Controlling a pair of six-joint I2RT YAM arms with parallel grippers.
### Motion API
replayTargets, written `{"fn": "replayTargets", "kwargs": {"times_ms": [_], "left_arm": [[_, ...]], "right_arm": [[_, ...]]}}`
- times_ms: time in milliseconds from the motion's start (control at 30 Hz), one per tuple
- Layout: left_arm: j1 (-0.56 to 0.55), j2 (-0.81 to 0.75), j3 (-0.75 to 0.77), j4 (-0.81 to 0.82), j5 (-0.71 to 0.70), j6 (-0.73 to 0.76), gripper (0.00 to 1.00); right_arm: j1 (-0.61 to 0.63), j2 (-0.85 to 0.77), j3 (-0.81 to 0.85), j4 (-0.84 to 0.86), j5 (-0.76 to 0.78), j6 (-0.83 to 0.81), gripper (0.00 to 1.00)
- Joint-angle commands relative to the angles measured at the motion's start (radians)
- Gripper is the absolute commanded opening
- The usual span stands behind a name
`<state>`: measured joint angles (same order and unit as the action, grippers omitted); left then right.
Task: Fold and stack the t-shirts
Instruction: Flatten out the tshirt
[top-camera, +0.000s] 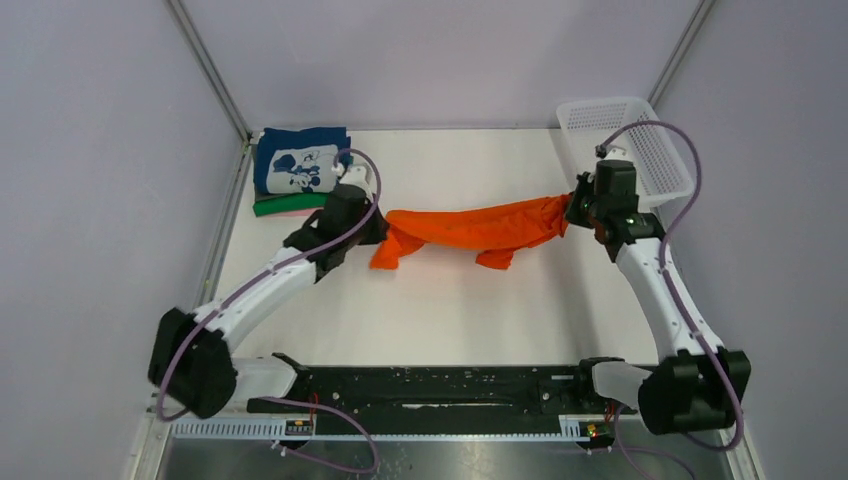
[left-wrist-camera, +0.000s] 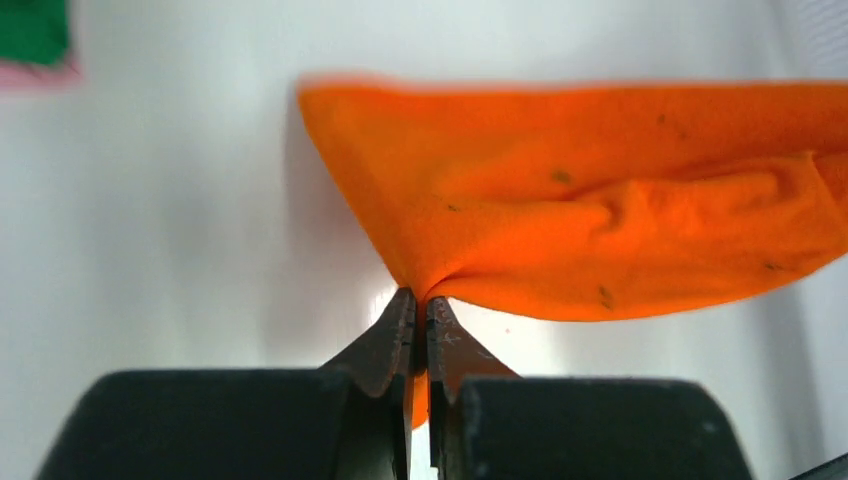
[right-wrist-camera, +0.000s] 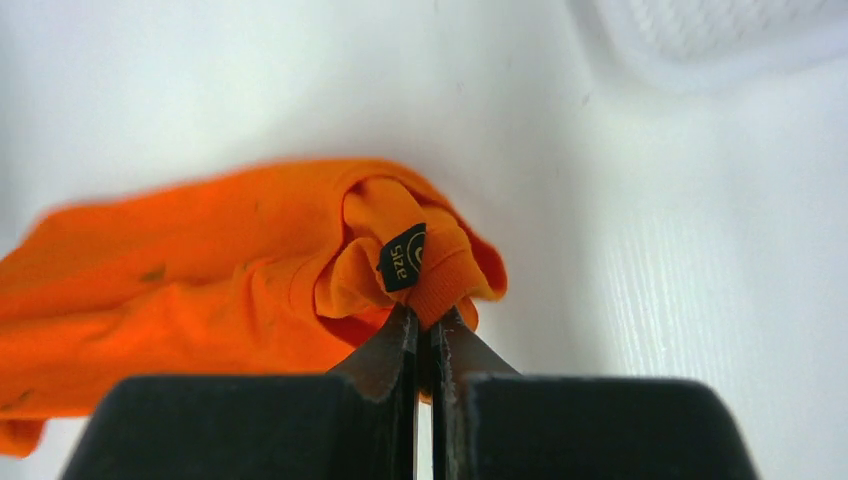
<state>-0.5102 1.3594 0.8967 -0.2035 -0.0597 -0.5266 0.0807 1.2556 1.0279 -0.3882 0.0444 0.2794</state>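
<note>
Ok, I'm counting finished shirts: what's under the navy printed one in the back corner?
A green shirt lies directly under the navy shirt, and a sliver of pink shirt shows beneath that. Only their near edges show; the rest is covered.

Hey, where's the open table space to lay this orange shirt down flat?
Widest bare table lies between the orange shirt and the black rail near the arm bases. Another strip runs behind the shirt, between the folded stack and basket. Both far corners are crowded.
</note>
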Motion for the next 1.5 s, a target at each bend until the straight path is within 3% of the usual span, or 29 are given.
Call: {"fn": "replayTargets", "kwargs": {"times_ms": [0, 200, 433, 600, 733, 867, 967, 1033, 1067, 1100, 1133, 1167, 1200, 1233, 1267, 1367, 1467], "left_arm": [[-0.065, -0.246, 0.084, -0.088, -0.22, 0.118, 0.0], [-0.16, -0.486, 0.206, -0.221, -0.367, 0.21, 0.0], [-0.183, -0.719, 0.271, -0.205, -0.159, 0.283, 0.0], [-0.183, -0.747, 0.314, -0.249, -0.097, 0.281, 0.0], [-0.183, -0.667, 0.346, -0.275, -0.232, 0.242, 0.0], [-0.147, -0.456, 0.366, -0.279, -0.338, 0.21, 0.0], [0.031, -0.23, 0.34, -0.211, -0.176, 0.188, 0.01], [0.146, -0.021, 0.379, -0.189, -0.049, 0.148, 0.11], [0.179, 0.083, 0.433, -0.208, -0.008, 0.132, 0.12], [0.195, 0.193, 0.49, -0.22, 0.014, 0.133, 0.21], [0.203, 0.285, 0.551, -0.252, 0.02, 0.128, 0.41], [0.209, 0.357, 0.614, -0.276, 0.038, 0.121, 0.5], [0.212, 0.409, 0.652, -0.279, 0.052, 0.119, 0.66], [0.213, 0.435, 0.679, -0.28, 0.072, 0.116, 0.95], [0.213, 0.442, 0.69, -0.281, 0.079, 0.11, 0.99], [0.213, 0.362, 0.632, -0.255, 0.065, 0.1, 0.99], [0.213, 0.232, 0.503, -0.27, 0.006, 0.072, 0.99]], "right_arm": [[0.004, -0.218, 0.078, 0.023, 0.029, -0.059, 0.0], [0.004, -0.468, 0.138, 0.03, -0.032, -0.086, 0.0], [0.004, -0.737, 0.192, 0.058, -0.195, -0.074, 0.0], [0.004, -0.769, 0.231, -0.02, -0.217, -0.054, 0.0], [0.004, -0.726, 0.242, -0.135, -0.136, -0.016, 0.0], [0.004, -0.627, 0.174, -0.153, -0.039, 0.024, 0.0], [0.004, -0.456, 0.087, -0.121, 0.009, 0.049, 0.0], [0.004, -0.294, 0.034, -0.058, 0.037, 0.056, 0.02], [0.001, -0.198, 0.032, -0.023, 0.044, 0.049, 0.07], [0.0, -0.098, 0.044, 0.003, 0.062, 0.056, 0.13], [-0.004, 0.003, 0.065, 0.037, 0.064, 0.058, 0.3], [-0.01, 0.091, 0.102, 0.048, 0.054, 0.061, 0.49], [-0.013, 0.173, 0.146, 0.044, 0.063, 0.065, 0.69], [-0.013, 0.232, 0.19, 0.036, 0.074, 0.065, 0.88], [-0.013, 0.278, 0.231, 0.015, 0.075, 0.064, 0.98], [-0.013, 0.31, 0.281, -0.025, 0.046, 0.063, 0.99], [-0.014, 0.235, 0.199, -0.019, 0.025, 0.099, 1.0]]}}
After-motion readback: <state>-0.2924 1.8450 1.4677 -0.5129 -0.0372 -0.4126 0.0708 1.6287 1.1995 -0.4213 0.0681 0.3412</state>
